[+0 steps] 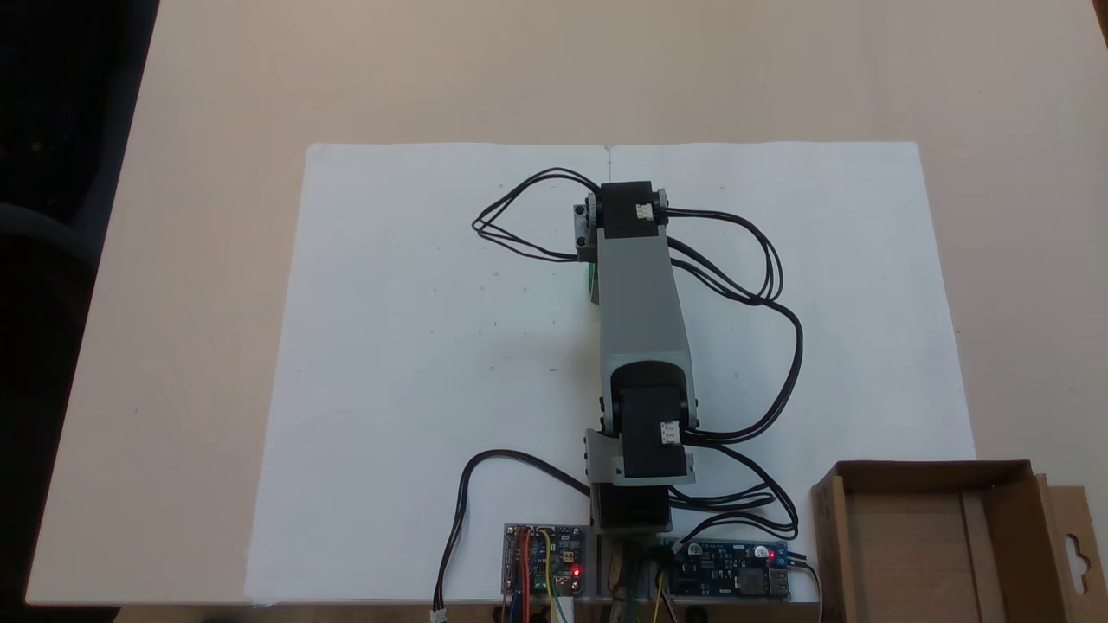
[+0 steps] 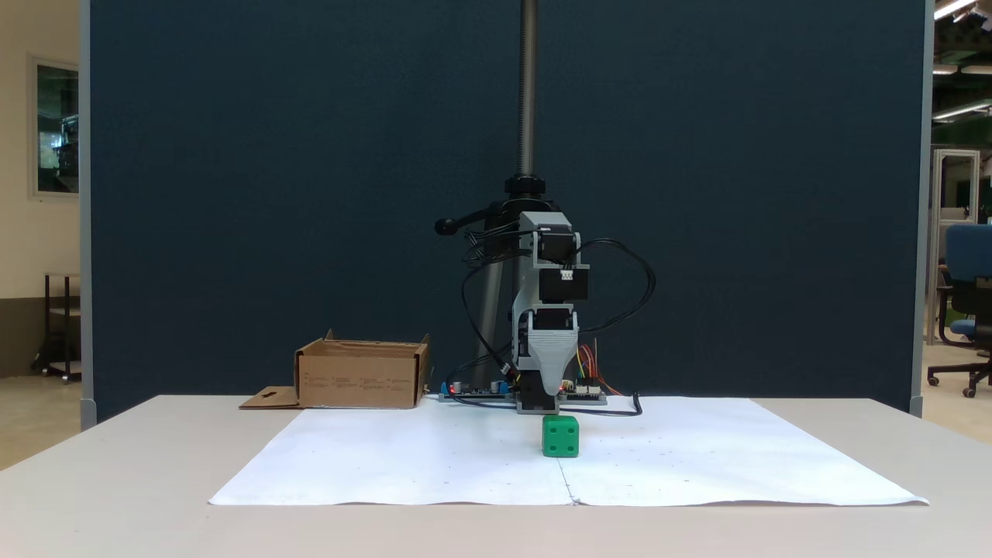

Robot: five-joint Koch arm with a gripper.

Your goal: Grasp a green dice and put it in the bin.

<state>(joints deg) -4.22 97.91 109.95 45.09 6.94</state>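
One small green dice (image 2: 560,435) sits nearest the front-facing camera, on a white paper sheet (image 2: 403,457) spread over the pale counter (image 2: 116,465). Directly behind and just above it hangs the robot's hand (image 2: 552,387), pointing downward; its jaws line up one behind the other, so I cannot tell whether they are spread or pressed together. Seen from above, the arm (image 1: 639,303) covers the dice except a green sliver (image 1: 592,279) at its left edge. Open paper surrounds the dice on all sides. Farther back, beside the arm's base, stands the cardboard bin (image 2: 363,375), well apart from the dice, leftward in the front view, its top open.
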